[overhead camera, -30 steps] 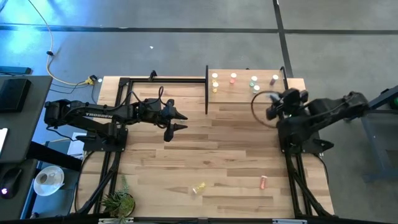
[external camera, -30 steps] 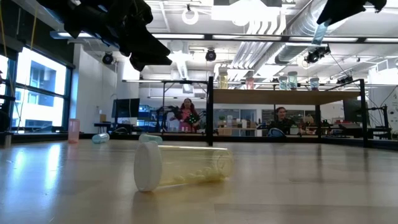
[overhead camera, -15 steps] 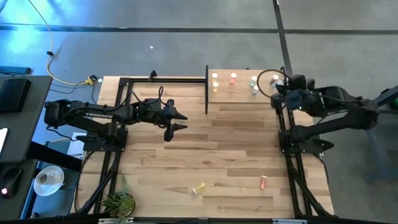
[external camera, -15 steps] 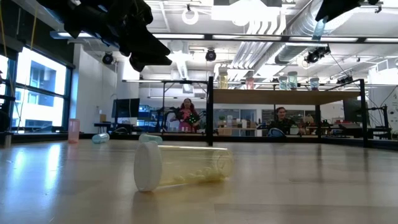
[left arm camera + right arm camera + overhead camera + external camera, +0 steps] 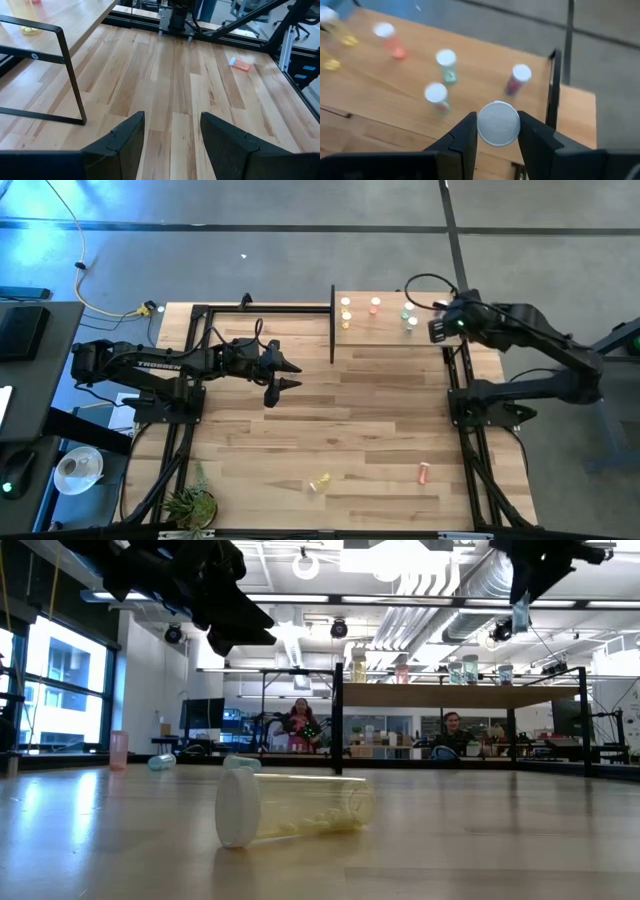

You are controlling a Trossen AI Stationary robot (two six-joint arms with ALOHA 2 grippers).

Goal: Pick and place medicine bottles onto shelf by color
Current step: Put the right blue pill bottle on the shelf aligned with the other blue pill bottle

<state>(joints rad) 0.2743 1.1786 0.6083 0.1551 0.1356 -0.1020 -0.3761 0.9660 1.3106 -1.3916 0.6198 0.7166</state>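
My right gripper (image 5: pixel 440 326) hangs over the right part of the shelf (image 5: pixel 380 333), shut on a teal bottle (image 5: pixel 520 613) with a white cap (image 5: pixel 498 123). On the shelf stand two yellow bottles (image 5: pixel 346 312), a pink one (image 5: pixel 390 37), two teal ones (image 5: pixel 446 62) and a purplish one (image 5: pixel 517 79), each on its base. A yellow bottle (image 5: pixel 320 482) and a pink bottle (image 5: pixel 423 472) lie on the tabletop near its front edge. My left gripper (image 5: pixel 290 375) is open and empty above the table's middle left. My right gripper pinches the teal bottle between its two fingers (image 5: pixel 465 132) at its top, by the white cap (image 5: pixel 498 125). The fingers come from above, pointing down. The bottle hangs upright below them (image 5: pixel 520 618), clear of the shelf.
The shelf's dark metal posts (image 5: pixel 332 325) and frame (image 5: pixel 70 75) stand between the arms. The near yellow bottle lies on its side in the low view (image 5: pixel 290 810). People sit in the room beyond the table (image 5: pixel 300 720).
My right gripper has gone toward the table's far edge with the teal bottle, from beside the shelf's near edge to above its right part, and has come down a little. The bottle stays upright in the hold.
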